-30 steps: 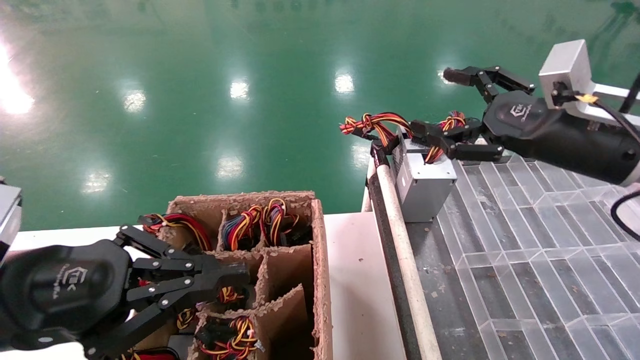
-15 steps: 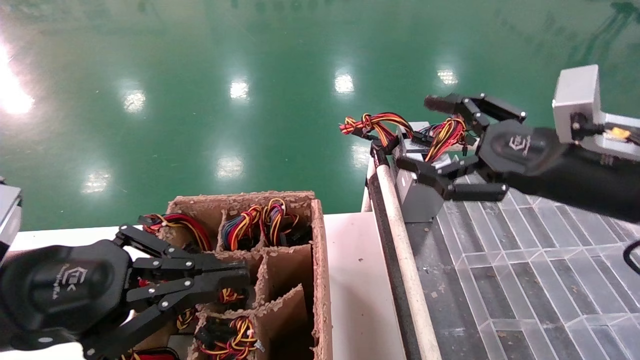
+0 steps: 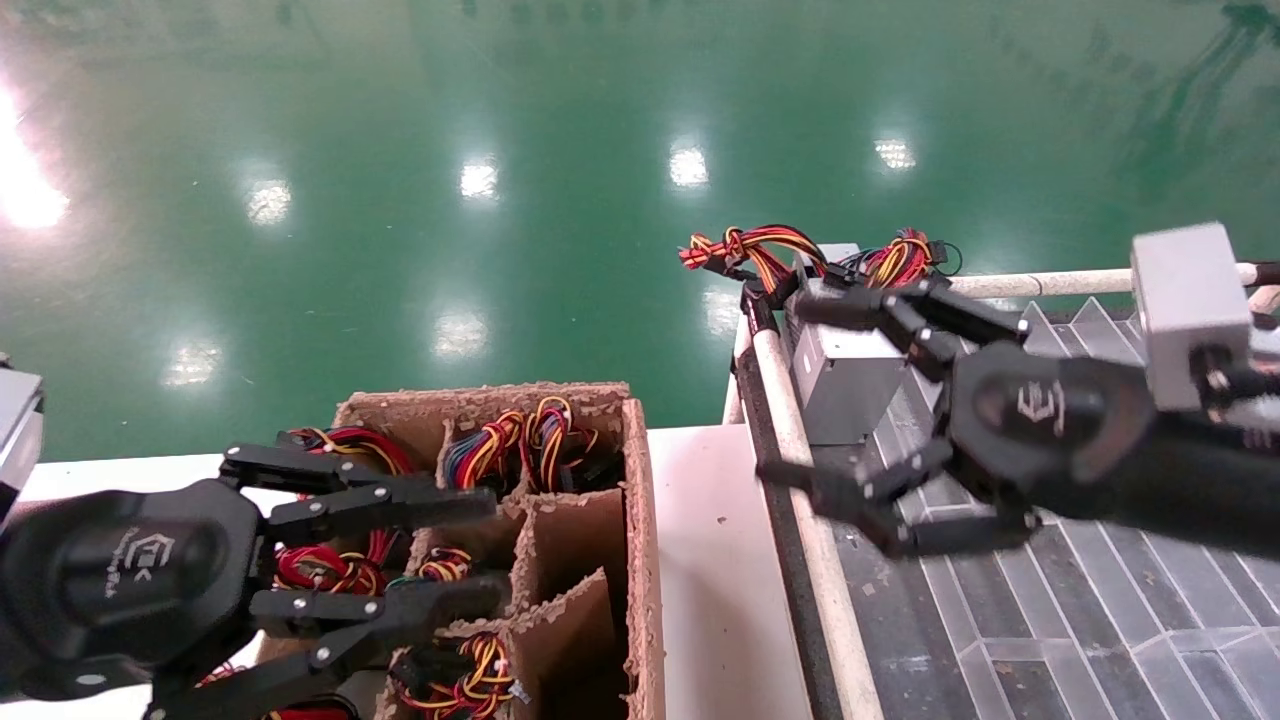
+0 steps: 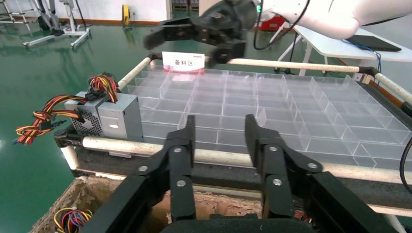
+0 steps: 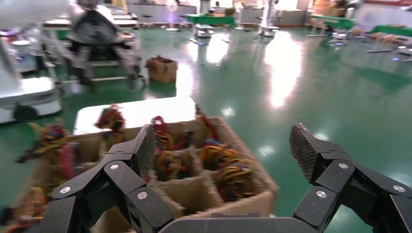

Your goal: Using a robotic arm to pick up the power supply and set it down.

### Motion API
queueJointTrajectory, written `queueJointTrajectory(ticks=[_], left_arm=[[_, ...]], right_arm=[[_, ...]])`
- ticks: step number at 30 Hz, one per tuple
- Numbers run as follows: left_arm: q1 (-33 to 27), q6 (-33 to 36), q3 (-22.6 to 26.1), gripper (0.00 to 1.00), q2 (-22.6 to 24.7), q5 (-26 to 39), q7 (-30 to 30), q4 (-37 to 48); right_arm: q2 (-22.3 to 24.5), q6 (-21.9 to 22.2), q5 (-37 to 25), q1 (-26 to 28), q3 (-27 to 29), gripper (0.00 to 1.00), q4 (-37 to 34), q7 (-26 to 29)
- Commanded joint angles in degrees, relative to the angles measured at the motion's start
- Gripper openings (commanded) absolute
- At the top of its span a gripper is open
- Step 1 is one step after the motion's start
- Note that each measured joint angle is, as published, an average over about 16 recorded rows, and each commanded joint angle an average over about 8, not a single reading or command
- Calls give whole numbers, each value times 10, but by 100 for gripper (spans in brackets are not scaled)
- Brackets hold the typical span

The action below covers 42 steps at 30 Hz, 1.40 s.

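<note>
I see the power supply (image 3: 848,375) standing beside the clear divided tray (image 3: 1120,560), at the rack's corner by the white rail (image 3: 815,520), its wire bundle (image 3: 760,250) hanging out over the green floor. My right gripper (image 3: 860,405) is spread wide and empty, just beside the box and apart from it. My left gripper (image 3: 440,555) is just starting to open over the cardboard crate (image 3: 640,540).

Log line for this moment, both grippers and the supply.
right gripper: open, empty, off supply | power supply: on rack corner | left gripper: starting to open above carton
</note>
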Motion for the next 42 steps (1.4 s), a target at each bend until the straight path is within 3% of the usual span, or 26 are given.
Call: queueJointTrajectory(ticks=[1,11,17,42], left_arm=[[0,0,0,100,0,0,0,0],[0,0,0,100,0,0,0,0],[0,0,0,100,0,0,0,0],[0,0,0,100,0,0,0,0]], right_arm=[[6,-3,6,-14,4,100,23,14],[33,-16,34,-78,24,100,132,81],[40,-20,42,-95,29,100,160,94],[36,-17,37,-84,26,100,140,86]])
